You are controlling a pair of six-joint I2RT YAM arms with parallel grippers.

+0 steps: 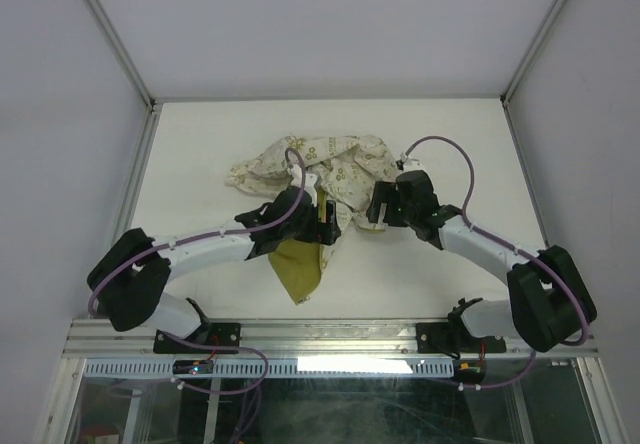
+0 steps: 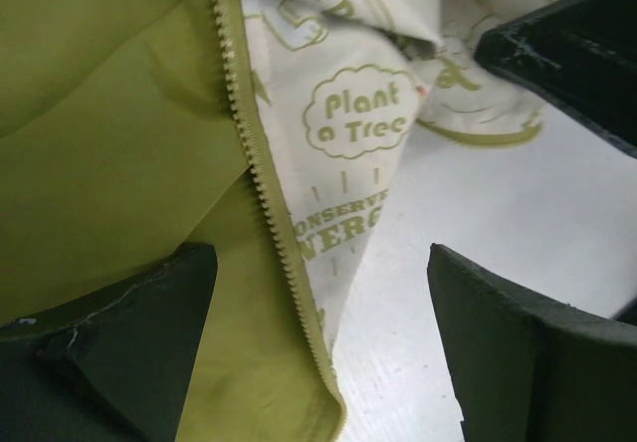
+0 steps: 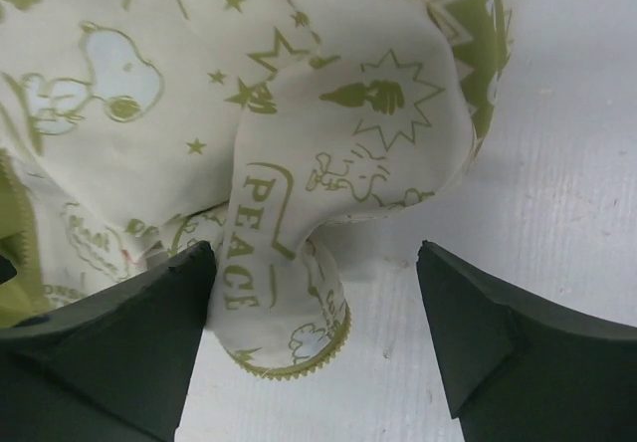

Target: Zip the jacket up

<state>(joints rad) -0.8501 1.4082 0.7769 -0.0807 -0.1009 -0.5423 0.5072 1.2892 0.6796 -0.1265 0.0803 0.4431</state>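
Note:
The jacket [image 1: 320, 169] lies crumpled mid-table, cream with olive prints, and an olive lining flap [image 1: 300, 269] spreads toward the front. My left gripper [image 1: 325, 226] hovers open over the flap's edge. In the left wrist view the zipper teeth [image 2: 269, 193] run down between the olive lining [image 2: 109, 143] and the cream print; my left gripper [image 2: 323, 332] straddles them without pinching. My right gripper [image 1: 375, 214] stands open at the jacket's right side. In the right wrist view a curled cream fold with a toothed zipper edge [image 3: 289, 332] rests against the left finger [image 3: 119, 342] of my right gripper [image 3: 317, 332].
White table [image 1: 440, 134] with metal frame posts at the back corners and walls on both sides. The right arm's dark finger [image 2: 577, 54] shows at the top right of the left wrist view, close to the cloth. A rail [image 1: 330, 336] crosses the near edge.

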